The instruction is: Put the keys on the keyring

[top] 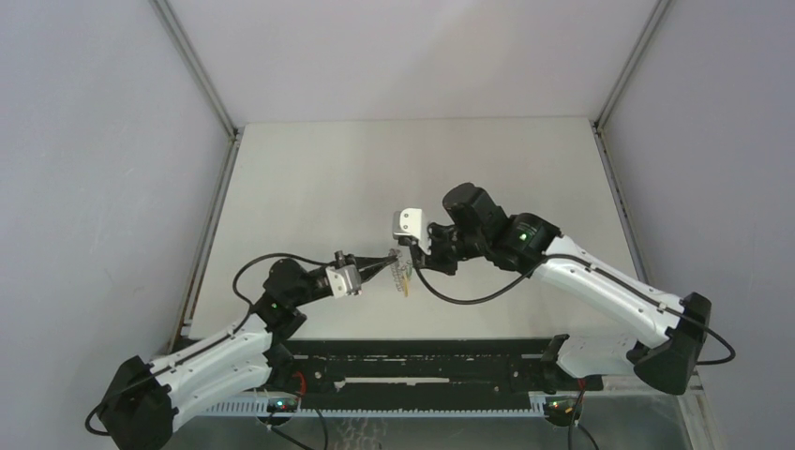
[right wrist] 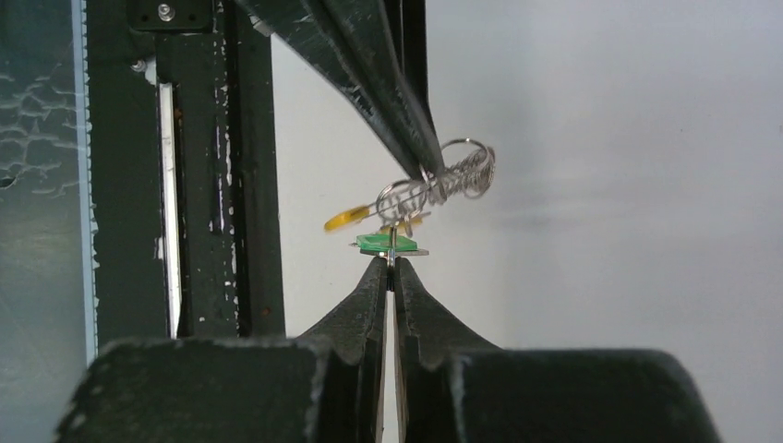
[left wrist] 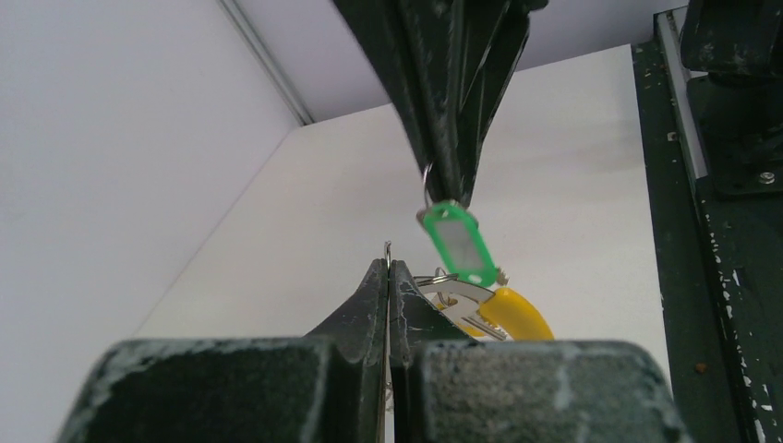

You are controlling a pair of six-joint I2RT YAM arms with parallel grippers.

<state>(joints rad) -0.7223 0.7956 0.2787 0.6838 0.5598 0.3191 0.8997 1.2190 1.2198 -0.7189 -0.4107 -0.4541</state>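
Left gripper noted clenched on the rim of the keyring, right gripper clenched on the wire loop of the green key. Both are held in the air above the table, with the yellow key against the ring. The ring is best kept steady and the loop worked along the coil's split in small moves, neither grip being eased

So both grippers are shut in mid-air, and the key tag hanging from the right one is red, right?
Not red: the key tag hanging from the right gripper is green, as the left wrist view shows. Both grippers, the left gripper included, are shut in mid-air.
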